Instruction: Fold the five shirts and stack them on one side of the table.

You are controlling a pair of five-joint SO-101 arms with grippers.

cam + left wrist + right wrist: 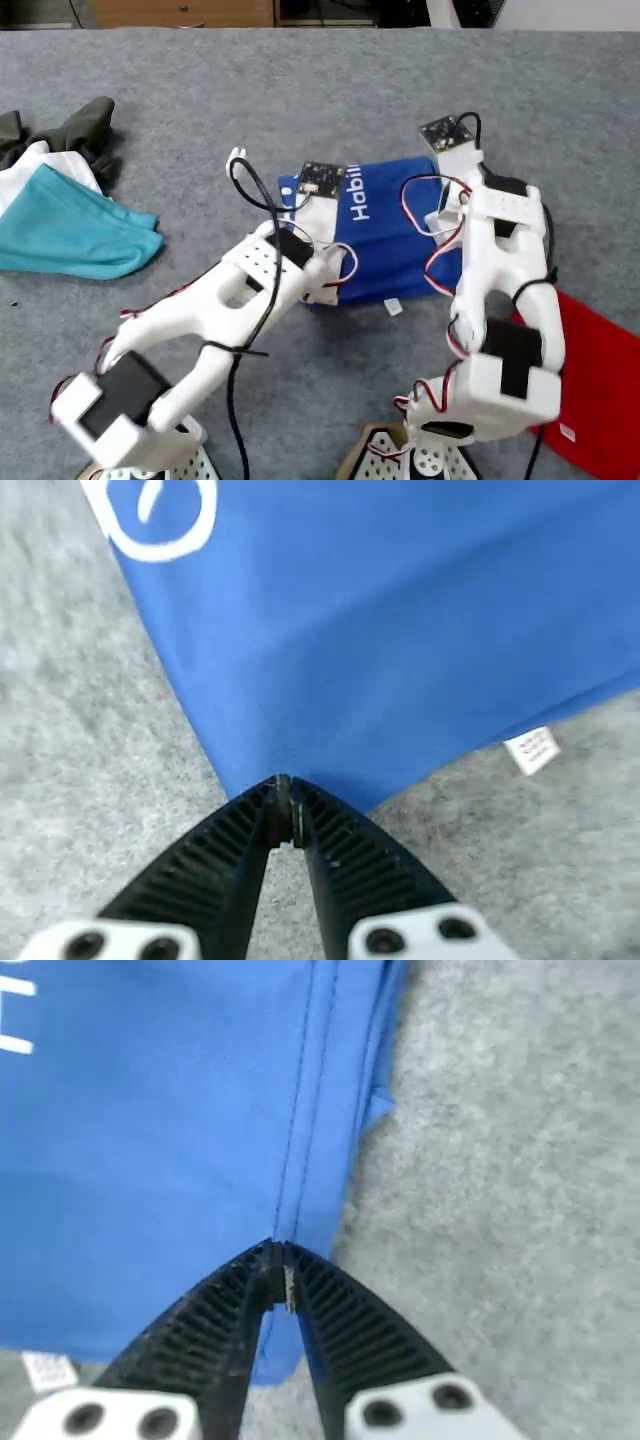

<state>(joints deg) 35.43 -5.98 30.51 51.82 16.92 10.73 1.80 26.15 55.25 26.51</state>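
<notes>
Blue shirt (385, 245) is flat at centre of the high view on the grey table (300, 80), print side up, white tag (393, 306) at its lower edge. I've got one arm on each side of it, my guess so both ends can be lifted together for a fold.

Left gripper (283, 815): clenched, tips meeting right at the shirt's edge. The fabric narrows to a point there, but I read it as empty, just over that corner.

Right gripper (278, 1272): also clenched, tips on the stitched seam near the opposite edge. Looks empty, just over the hem layer: I can't see fabric between the pads.

Other shirts are parked out of the way: teal shirt (70, 230), white shirt (28, 168) and dark green shirt (85, 125) bunched at left, all unfolded. Red shirt (600, 380) is lower right, partly behind my right arm.
</notes>
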